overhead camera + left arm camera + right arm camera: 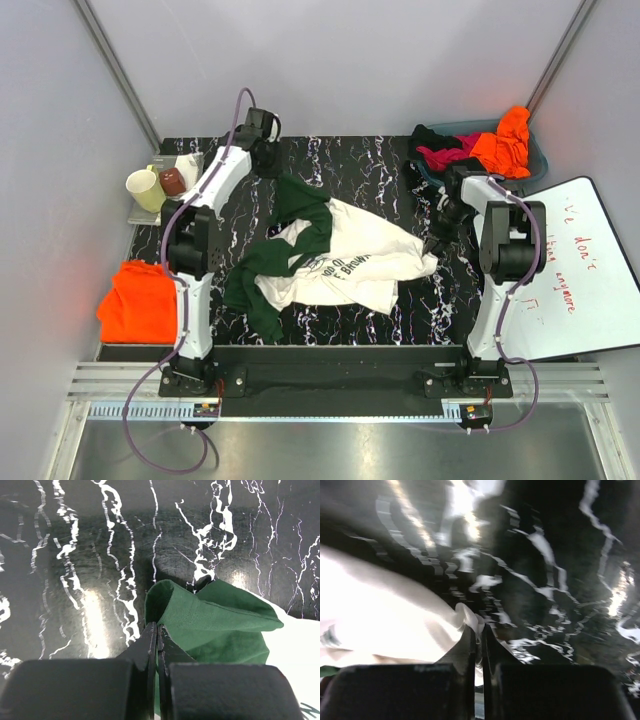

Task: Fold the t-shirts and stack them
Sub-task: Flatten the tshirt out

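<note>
Closed fingertips of my left gripper [156, 628] and right gripper [479, 630], each clamped on the cream t-shirt [345, 255]: spreading step, before any fold.
The shirt lies crumpled at the centre of the marbled table [370, 165]; my left holds its dark green sleeve [215, 620] at 11 o'clock, my right a cream edge at 3 o'clock. I judge the next move calls for drawing the two holds apart and laying the cloth flat, kept on the table. Wrist views show the pinches; the right one is blurred. Only the top view shows the orange t-shirt [140, 302] on the table's front left corner, heaped shirts [480, 148] in the bin [535, 160] at 1 o'clock, and the white board [585, 270] at 3.
</note>
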Controlling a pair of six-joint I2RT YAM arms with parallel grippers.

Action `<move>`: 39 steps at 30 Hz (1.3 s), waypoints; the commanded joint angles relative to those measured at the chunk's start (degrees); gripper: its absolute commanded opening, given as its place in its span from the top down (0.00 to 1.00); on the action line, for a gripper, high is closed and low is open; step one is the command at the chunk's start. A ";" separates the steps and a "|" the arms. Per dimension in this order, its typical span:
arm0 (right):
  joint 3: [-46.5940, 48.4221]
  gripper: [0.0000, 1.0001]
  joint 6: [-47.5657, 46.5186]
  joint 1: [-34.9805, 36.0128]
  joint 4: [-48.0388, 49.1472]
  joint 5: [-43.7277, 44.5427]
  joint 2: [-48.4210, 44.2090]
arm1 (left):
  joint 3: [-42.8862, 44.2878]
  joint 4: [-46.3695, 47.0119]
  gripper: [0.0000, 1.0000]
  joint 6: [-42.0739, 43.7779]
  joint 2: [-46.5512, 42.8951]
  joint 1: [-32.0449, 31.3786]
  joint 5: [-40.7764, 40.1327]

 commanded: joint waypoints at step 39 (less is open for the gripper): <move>16.30 1.00 1.63 1.75 11.91 -17.31 -55.53 | 0.42 3.43 1.00 7.49 -58.31 -9.88 -16.63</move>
